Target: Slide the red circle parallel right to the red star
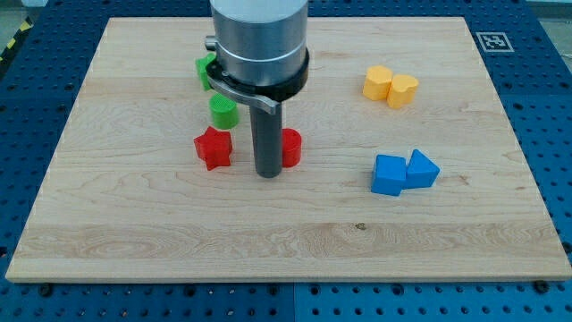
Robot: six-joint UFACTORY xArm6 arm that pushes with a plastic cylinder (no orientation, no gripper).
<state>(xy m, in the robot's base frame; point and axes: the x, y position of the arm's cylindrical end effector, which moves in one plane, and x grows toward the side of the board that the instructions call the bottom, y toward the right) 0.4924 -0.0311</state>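
The arm ends in a plain dark rod rather than a claw, so nothing is spread or pinched. The tip (pixel 268 175) rests on the wooden board (pixel 286 233), touching or just beside the red circle (pixel 291 147), which lies at the rod's right and is partly hidden by it. Left of the rod sits the red star (pixel 214 148), level with the circle. A green cylinder (pixel 222 112) stands just above the star; another green block (pixel 206 70), shape unclear, lies higher still.
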